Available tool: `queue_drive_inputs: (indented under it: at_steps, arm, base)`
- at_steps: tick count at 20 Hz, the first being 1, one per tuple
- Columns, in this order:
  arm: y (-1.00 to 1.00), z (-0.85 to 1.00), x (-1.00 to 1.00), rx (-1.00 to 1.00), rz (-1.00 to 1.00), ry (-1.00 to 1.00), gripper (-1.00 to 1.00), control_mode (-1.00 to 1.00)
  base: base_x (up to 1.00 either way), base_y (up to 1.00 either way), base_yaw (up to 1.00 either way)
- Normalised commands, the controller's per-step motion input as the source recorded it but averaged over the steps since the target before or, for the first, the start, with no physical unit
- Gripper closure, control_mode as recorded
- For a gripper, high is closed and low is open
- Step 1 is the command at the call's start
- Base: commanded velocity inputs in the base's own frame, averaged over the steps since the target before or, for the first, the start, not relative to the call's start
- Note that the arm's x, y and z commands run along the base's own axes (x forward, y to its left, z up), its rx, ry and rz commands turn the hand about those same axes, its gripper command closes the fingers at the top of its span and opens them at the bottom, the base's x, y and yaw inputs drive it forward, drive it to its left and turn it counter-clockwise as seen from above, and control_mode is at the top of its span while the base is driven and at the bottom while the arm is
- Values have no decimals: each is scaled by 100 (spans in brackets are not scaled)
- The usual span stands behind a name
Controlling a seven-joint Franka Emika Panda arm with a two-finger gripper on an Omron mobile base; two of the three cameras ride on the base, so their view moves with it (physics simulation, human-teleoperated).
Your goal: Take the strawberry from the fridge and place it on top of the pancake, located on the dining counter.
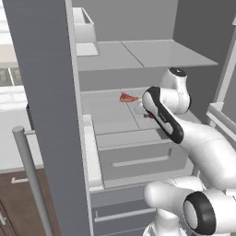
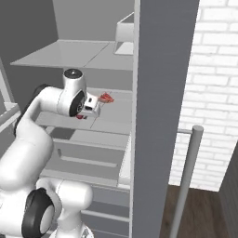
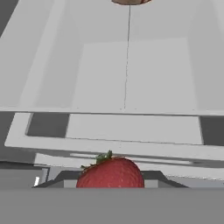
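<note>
Inside the open fridge (image 1: 138,55), pale grey shelves hold a pinkish-red slab (image 1: 128,97) at left. Rightward, the hand (image 2: 82,116) appears clamped on the strawberry (image 3: 111,173), just above the shelf. A hasty withdrawal could knock that small berry loose against the door frame.

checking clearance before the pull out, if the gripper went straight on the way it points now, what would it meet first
Most likely the fridge's pale shelf under it: the hand view looks down past the strawberry, which sits at the gripper, onto bare shelf. The pinkish-red slab lies off that line. Depth is hard to judge.
</note>
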Motion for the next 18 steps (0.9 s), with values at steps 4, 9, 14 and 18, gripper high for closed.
queue_drive_inputs:
  at_steps: [4,9,14,18]
  arm:
    - [-3,25,-90,8,0,0,100,-100]
    - [0,17,-93,6,0,0,100,-100]
    - [0,34,-84,5,0,0,100,-100]
    - [0,49,-70,2,0,0,100,-100]
  base:
    - [0,0,0]
    - [0,0,0]
    - [0,0,0]
    - [0,0,0]
